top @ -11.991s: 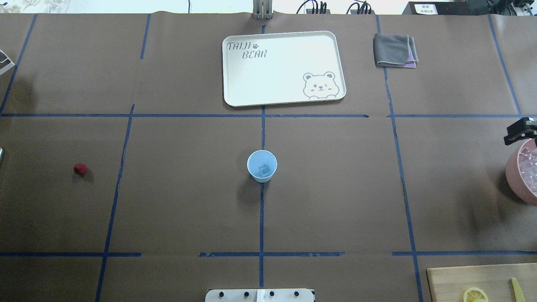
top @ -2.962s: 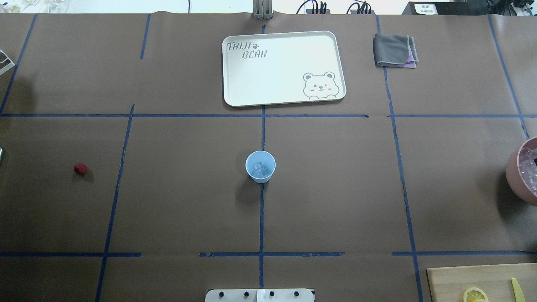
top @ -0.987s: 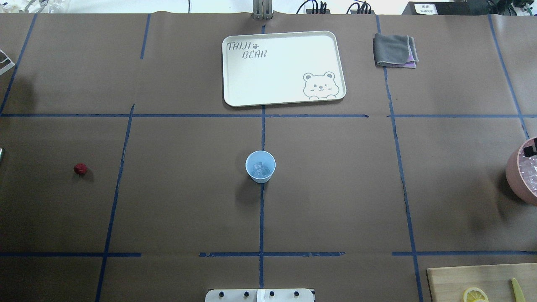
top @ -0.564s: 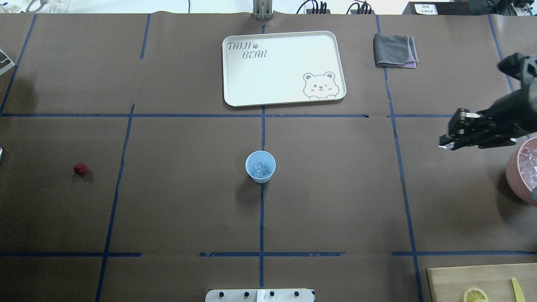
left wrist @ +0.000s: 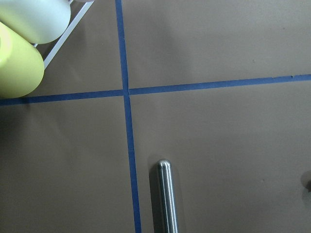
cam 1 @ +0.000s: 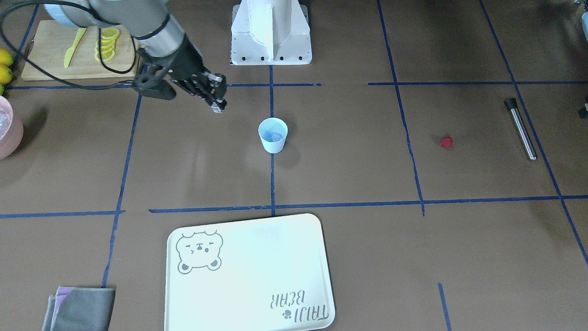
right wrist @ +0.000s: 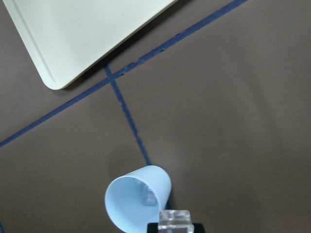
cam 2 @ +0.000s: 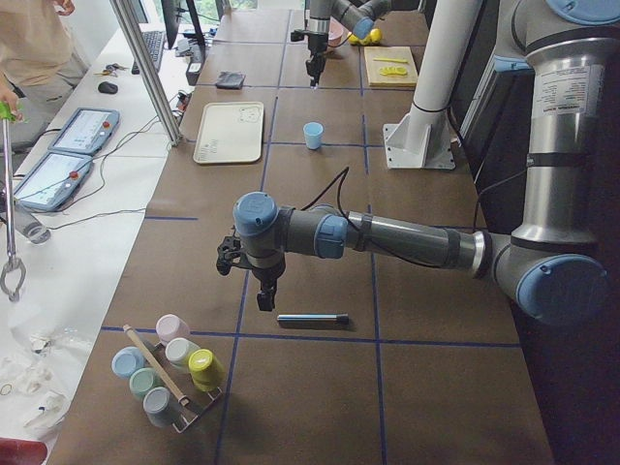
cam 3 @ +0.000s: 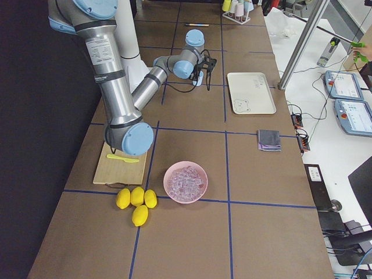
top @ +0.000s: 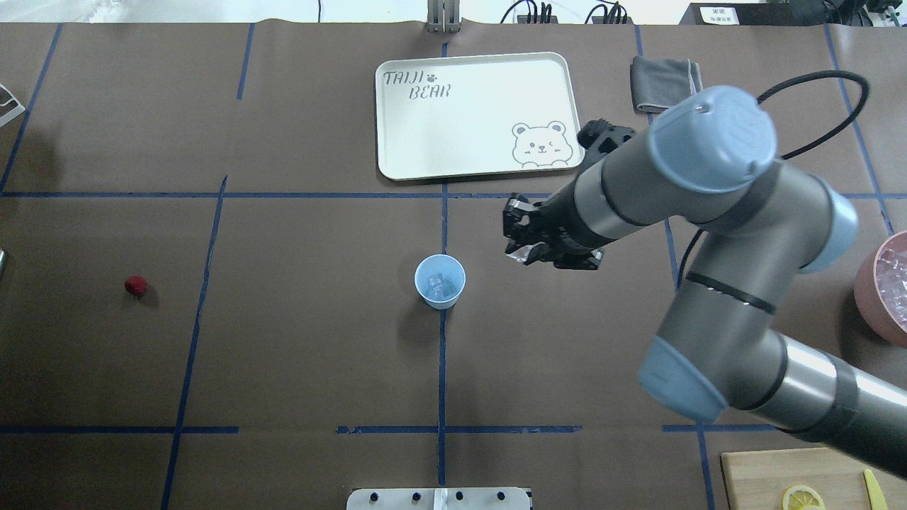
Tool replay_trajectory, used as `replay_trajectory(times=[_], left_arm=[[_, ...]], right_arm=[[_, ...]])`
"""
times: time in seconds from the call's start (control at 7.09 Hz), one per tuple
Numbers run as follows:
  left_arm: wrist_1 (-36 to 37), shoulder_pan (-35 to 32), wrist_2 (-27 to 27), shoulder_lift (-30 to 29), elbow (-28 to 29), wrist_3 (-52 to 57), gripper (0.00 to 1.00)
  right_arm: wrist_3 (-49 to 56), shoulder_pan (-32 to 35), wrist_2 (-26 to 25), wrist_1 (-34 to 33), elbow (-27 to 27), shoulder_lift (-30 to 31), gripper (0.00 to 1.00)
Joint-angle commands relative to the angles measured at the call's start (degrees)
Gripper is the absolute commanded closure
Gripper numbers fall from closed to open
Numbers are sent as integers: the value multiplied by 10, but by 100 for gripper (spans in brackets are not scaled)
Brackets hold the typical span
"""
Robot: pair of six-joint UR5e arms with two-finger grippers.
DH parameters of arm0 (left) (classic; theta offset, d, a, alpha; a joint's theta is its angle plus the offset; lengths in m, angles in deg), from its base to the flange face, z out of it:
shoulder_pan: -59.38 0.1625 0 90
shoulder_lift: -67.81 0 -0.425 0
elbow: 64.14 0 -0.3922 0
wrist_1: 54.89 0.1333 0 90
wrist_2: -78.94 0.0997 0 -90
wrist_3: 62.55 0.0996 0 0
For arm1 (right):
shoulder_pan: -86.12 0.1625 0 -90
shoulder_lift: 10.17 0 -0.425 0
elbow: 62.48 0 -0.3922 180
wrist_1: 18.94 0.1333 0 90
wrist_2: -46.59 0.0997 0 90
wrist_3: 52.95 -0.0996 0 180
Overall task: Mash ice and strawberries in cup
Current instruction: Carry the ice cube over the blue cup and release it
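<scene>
The pale blue cup (top: 440,281) (cam 1: 273,134) stands upright at the table's middle with ice (top: 438,285) in its bottom. My right gripper (top: 521,248) (cam 1: 217,102) hovers just right of the cup, shut on a clear ice cube (right wrist: 175,219); the right wrist view has the cup's mouth (right wrist: 136,199) close beside that cube. The strawberry (top: 135,285) (cam 1: 446,142) lies alone far to the left. My left gripper (cam 2: 265,291) hangs over a metal rod (cam 2: 312,318) off the left end; it is open.
A pink bowl (cam 3: 186,181) of ice sits at the right end, beside lemons (cam 3: 136,200) and a cutting board (cam 1: 50,50) with lemon slices. A bear tray (top: 475,113) and grey cloth (top: 659,81) lie at the back. A rack of coloured cups (cam 2: 170,373) stands far left.
My right arm has swung in from the pink bowl at the right edge to just beside the cup, carrying an ice cube. The cup holds more ice than twelve seconds ago.
</scene>
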Motion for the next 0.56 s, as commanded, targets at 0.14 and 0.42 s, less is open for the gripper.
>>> replay_trajectory(times=[0.14, 0.42], left_arm=[[-1, 0, 0, 0, 1, 0, 0], [-1, 0, 1, 0, 1, 0, 0]], right_arm=[[-44, -55, -81, -3, 117, -107, 99], [-40, -71, -88, -4, 124, -100, 82]])
